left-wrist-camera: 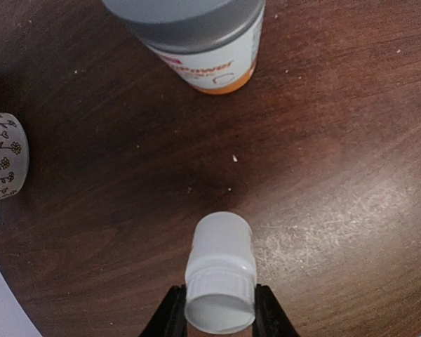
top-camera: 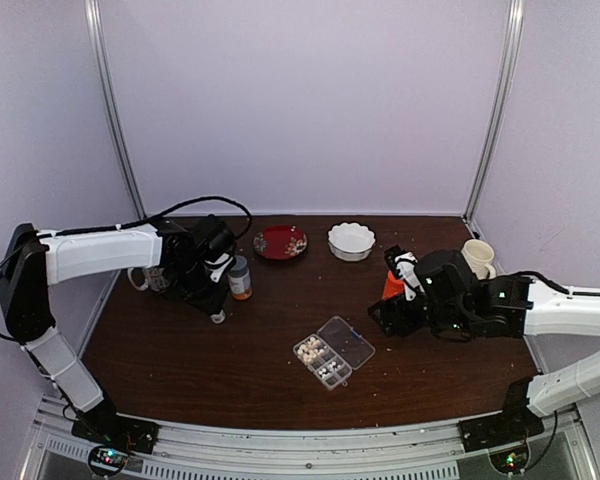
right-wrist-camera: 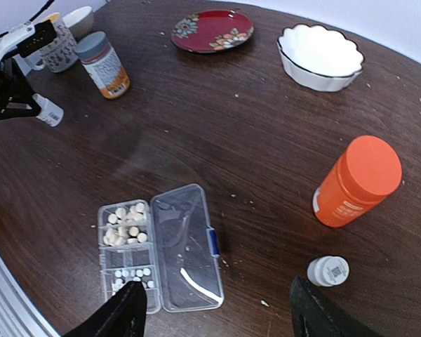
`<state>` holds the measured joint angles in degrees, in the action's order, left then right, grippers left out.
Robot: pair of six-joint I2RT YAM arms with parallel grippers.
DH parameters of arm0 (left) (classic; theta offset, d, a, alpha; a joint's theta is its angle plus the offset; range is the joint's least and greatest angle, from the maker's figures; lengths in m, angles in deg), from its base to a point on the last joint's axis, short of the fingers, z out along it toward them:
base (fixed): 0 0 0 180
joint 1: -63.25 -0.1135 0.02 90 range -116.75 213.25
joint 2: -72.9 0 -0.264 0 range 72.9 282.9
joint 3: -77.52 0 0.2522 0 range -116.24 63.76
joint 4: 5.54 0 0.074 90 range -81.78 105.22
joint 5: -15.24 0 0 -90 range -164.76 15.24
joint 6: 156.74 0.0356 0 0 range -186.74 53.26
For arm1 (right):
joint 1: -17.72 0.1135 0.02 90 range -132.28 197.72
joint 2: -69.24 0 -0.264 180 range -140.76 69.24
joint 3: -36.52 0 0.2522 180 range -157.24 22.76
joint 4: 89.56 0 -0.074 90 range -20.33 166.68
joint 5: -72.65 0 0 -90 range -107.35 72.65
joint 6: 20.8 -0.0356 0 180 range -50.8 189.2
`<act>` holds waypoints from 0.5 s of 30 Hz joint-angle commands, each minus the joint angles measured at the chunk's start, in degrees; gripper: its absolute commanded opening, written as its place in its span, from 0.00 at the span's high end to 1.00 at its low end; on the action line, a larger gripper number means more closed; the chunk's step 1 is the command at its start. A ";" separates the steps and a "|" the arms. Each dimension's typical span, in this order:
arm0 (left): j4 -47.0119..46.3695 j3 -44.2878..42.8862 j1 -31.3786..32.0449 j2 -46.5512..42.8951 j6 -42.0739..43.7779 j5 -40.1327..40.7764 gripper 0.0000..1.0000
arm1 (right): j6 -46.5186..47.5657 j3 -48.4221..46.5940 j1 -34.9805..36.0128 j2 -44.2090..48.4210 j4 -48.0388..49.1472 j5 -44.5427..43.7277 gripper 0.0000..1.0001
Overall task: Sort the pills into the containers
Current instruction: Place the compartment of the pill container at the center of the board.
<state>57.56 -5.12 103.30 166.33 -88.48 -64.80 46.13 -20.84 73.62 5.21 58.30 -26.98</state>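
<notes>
- Between the fingers of the left gripper (left-wrist-camera: 219, 316) a small white bottle (left-wrist-camera: 219, 270) is clamped, well apart from the open pill box (right-wrist-camera: 154, 249) holding pills (right-wrist-camera: 126, 226).
- The right gripper (right-wrist-camera: 214, 317) is spread wide beside it.
- Setting the bottle down on the table is judged underway.

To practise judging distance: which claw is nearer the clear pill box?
Right. The right claw hangs open to the right of the pill box; the left claw, gripping a small white bottle, sits far off to the left.
</notes>
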 commanded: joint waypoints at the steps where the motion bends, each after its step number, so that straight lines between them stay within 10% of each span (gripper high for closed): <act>1: -1.95 -0.95 -1.05 3.94 0.85 -1.11 1.00 | -2.16 -1.83 -2.26 -1.37 -6.60 -4.72 0.27; 15: -3.94 -1.02 -1.57 5.45 1.87 -2.08 0.59 | -3.99 -1.03 -10.61 -7.79 -11.27 1.45 0.31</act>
<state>55.40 -5.27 102.19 172.54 -87.43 -66.66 43.13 -21.01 64.55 0.44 49.34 -27.81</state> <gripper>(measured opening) 0.374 0.703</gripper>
